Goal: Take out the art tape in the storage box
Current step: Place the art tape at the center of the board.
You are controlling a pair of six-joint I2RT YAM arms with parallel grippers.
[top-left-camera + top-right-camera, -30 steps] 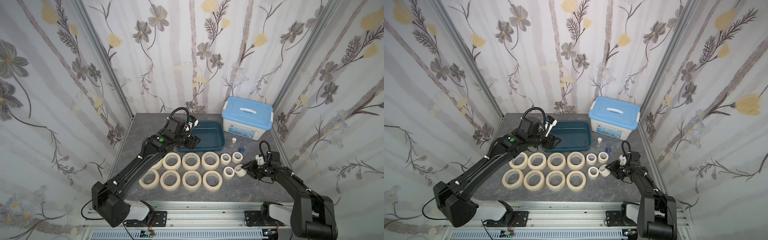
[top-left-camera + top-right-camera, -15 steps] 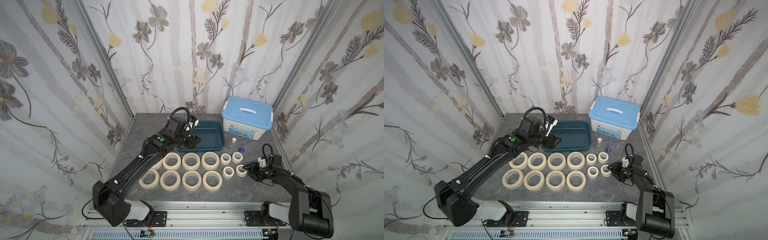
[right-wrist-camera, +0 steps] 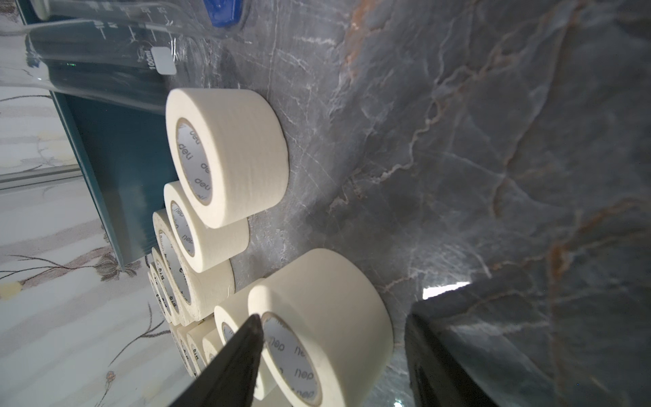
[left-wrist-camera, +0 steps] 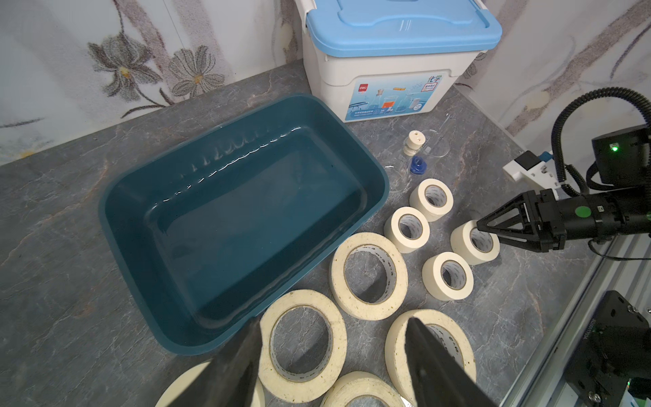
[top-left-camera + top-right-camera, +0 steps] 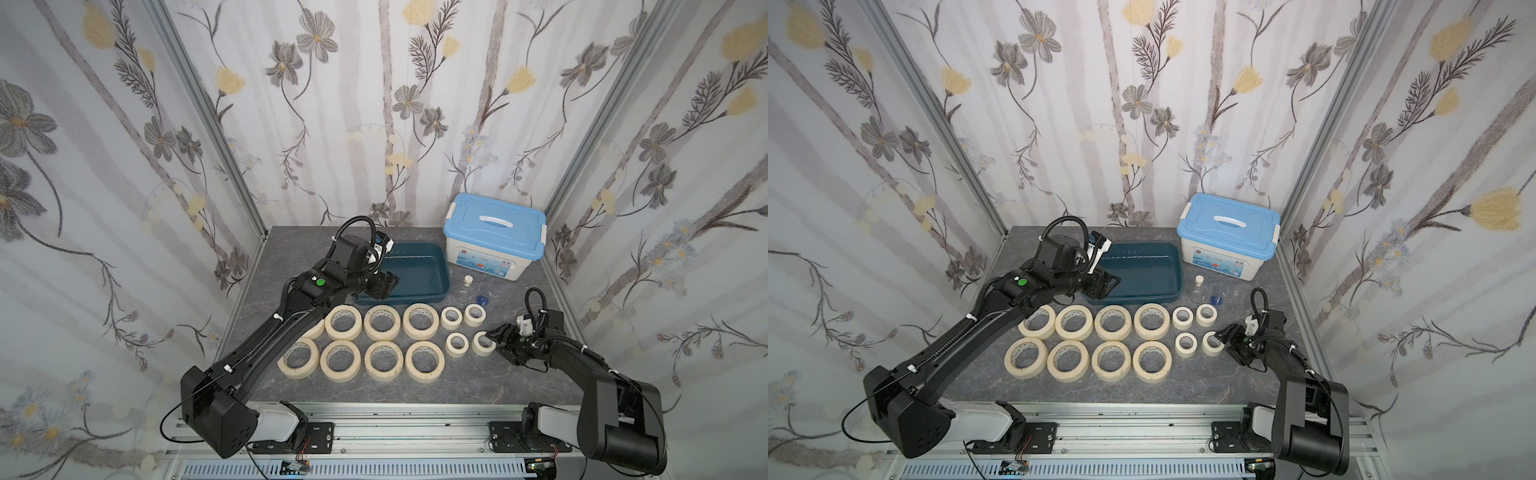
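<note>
The left gripper (image 5: 384, 286) hangs with jaws apart, holding nothing, over the near-left corner of the bare teal storage box (image 5: 419, 266). The art tape (image 5: 382, 332) lies in two rows on the table (image 5: 478, 386) before it. The right gripper (image 5: 496, 343) straddles the near-right small roll (image 5: 482, 343), jaws spread, one finger over its core.

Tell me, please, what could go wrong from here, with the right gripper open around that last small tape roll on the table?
1. One finger of the right gripper sits at the hole of the small tape roll; pulling back askew could drag it into the neighbouring small roll.
2. The glass beaker lies close behind the small rolls; a wide retreat could knock it.
3. The left gripper hangs open over the storage box rim and might catch it when withdrawing.
</note>
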